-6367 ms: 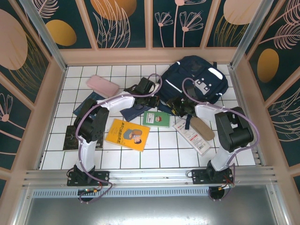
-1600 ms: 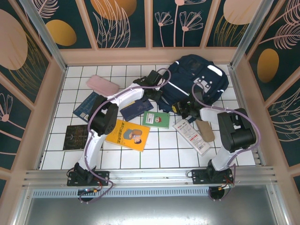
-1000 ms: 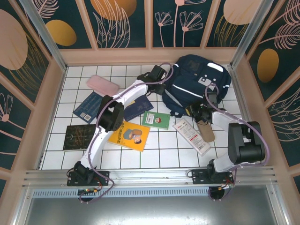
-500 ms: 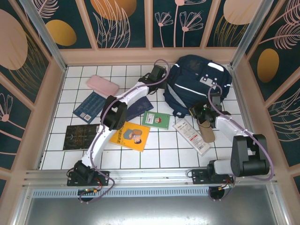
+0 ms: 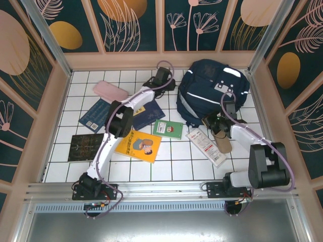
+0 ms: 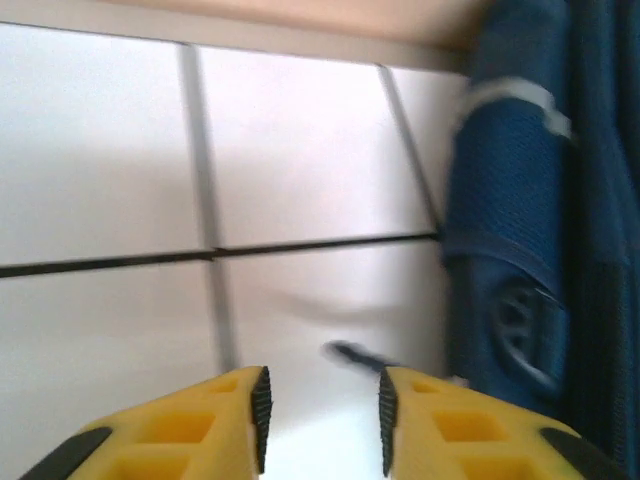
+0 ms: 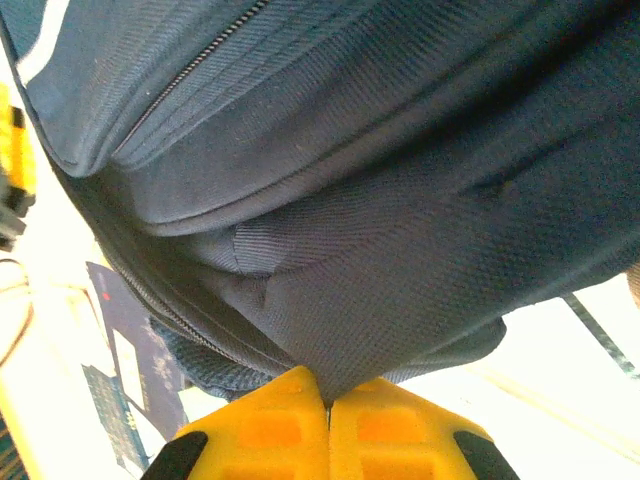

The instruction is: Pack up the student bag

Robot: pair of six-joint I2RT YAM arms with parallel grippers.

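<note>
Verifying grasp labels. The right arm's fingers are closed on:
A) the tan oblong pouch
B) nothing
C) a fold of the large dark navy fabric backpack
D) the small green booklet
C: in the right wrist view, the right arm's yellow fingers meet tip to tip with a fold of the large dark navy fabric backpack pinched between them.

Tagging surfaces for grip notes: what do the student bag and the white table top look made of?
The student bag: woven synthetic cloth, likely nylon or polyester, matte; fine twill weave and a zip show. The table top: smooth white tiles with dark joints, slightly glossy; real tile or printed sheet, cannot tell.
</note>
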